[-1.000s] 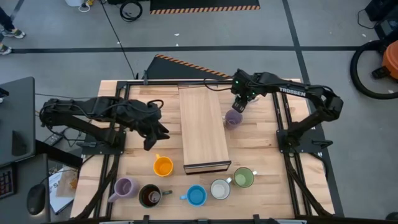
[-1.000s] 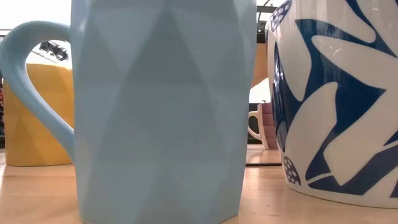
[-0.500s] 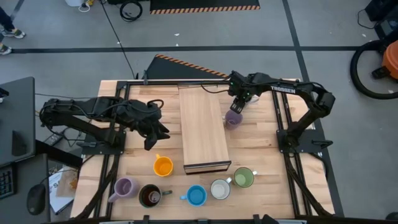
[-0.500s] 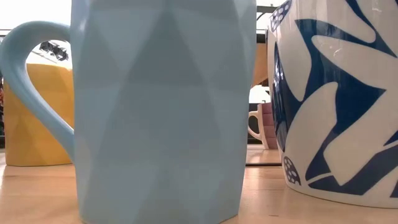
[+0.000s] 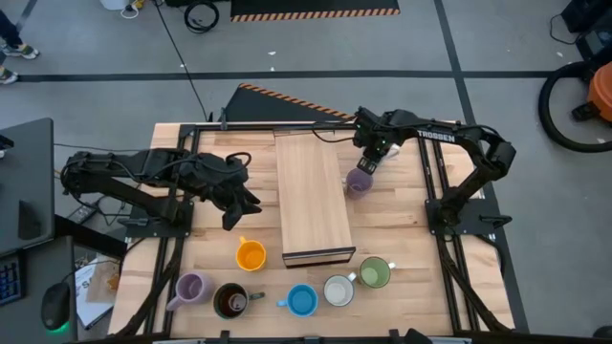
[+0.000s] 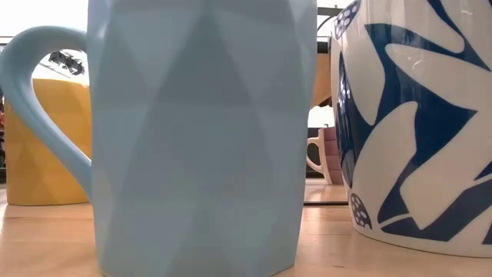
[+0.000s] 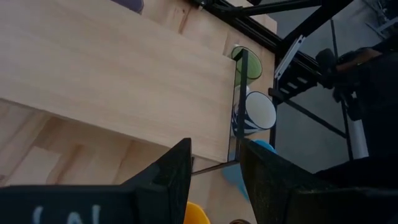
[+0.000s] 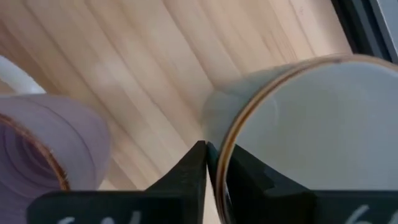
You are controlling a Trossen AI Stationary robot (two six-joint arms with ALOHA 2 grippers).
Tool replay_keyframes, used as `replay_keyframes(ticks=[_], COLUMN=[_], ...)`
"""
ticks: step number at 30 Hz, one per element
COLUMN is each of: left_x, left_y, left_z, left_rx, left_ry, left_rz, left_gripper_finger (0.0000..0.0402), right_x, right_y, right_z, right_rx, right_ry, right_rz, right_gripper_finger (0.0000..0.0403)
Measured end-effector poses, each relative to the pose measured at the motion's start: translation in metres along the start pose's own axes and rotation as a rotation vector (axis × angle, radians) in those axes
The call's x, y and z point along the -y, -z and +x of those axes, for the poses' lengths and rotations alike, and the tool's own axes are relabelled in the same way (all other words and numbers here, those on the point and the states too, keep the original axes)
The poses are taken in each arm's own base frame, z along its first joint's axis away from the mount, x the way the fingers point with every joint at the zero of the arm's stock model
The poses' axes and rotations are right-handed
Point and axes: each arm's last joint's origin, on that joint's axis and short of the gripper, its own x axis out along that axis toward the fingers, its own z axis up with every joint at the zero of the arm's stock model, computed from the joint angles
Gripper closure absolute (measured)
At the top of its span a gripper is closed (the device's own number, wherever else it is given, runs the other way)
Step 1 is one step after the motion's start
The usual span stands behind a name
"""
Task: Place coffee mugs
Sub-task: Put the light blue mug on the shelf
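Note:
My right gripper (image 5: 371,161) hovers at the far right of the table, just right of the pale wooden board (image 5: 312,201). It is shut on a white mug with a brown rim (image 8: 298,137), which the gripper mostly hides in the high view. A lavender mug (image 5: 358,182) stands on its base on the table right beside it and also shows in the right wrist view (image 8: 43,143). My left gripper (image 5: 234,205) is open and empty, left of the board. Orange (image 5: 251,255), lavender (image 5: 191,289), dark brown (image 5: 229,301), blue (image 5: 302,301), white (image 5: 338,290) and green (image 5: 374,273) mugs stand upright along the near edge. My right gripper holds the white mug by its rim (image 8: 231,134) on the side facing the lavender mug. The wall is pinched between the two fingers, which come from above and point down. The mug's mouth faces up. I cannot tell whether its base is on the table.
The board runs from the far edge toward the near row of mugs. In the low view the blue mug (image 6: 200,138) and the blue-patterned white mug (image 6: 415,123) block most of the sight. Black frame rails (image 5: 435,182) run along the table's sides.
My right gripper has moved down slightly and closed on the white mug. The lavender mug beside it has stayed in place.

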Motion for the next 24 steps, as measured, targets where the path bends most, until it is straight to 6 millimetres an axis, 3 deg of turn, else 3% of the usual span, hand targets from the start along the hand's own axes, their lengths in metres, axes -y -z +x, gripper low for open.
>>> replay_keyframes(ticks=[4, 15, 24], left_x=[0.000, 0.000, 0.001], left_y=[0.000, 0.000, -0.004], left_z=[0.000, 0.000, 0.000], left_rx=[0.000, 0.003, 0.057], left_ry=[0.000, -0.001, -0.011], left_rz=[-0.001, -0.029, 0.008], left_gripper_finger=[0.0260, 0.0260, 0.0260], right_x=[0.001, 0.000, -0.001], right_y=[0.001, 0.006, 0.019], right_z=[0.000, -0.003, -0.026], right_rx=[-0.002, -0.044, -0.022], right_ry=[-0.029, -0.047, -0.040], right_rz=[-0.040, -0.144, -0.160], right_gripper_finger=[0.0366, 0.0363, 0.0364])
